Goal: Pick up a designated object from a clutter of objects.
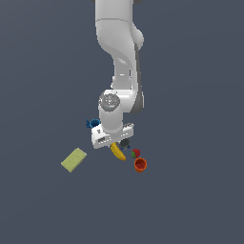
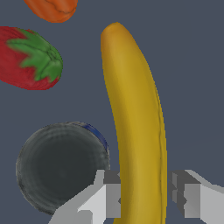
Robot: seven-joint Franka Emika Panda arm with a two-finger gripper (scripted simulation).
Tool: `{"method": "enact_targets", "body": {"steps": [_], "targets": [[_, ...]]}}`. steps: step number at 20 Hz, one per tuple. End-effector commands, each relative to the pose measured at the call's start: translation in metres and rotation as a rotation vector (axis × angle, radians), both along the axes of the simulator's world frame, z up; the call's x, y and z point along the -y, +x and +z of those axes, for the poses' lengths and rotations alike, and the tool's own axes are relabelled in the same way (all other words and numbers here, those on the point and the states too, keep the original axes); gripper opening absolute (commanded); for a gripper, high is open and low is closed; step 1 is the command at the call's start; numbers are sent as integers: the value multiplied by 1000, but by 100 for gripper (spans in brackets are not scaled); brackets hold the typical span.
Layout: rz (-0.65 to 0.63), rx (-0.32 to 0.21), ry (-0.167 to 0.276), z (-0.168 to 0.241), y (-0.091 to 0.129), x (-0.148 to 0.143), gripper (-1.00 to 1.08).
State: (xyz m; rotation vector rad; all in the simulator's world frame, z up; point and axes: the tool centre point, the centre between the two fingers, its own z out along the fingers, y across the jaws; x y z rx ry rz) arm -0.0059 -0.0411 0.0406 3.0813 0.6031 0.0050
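The banana (image 2: 135,127) lies on the counter (image 1: 190,200) between the closed fingers (image 2: 113,194), its long axis running twelve to six across their closing line; the dark grey round piece (image 2: 61,166) sits just beside the nine o'clock finger.

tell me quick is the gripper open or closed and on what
gripper: closed on the banana, a finger against either side

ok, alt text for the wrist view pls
A long yellow curved banana runs between the two grey fingertips of the closed gripper. Beside it lie a dark grey round piece, a red strawberry and an orange-red cup's edge.
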Motion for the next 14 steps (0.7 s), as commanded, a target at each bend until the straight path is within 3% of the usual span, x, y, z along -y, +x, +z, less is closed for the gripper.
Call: {"method": "enact_targets", "body": {"steps": [1, 14], "targets": [[3, -3, 1, -2, -1, -2, -100], [0, 0, 0, 15, -3, 7, -100]]}}
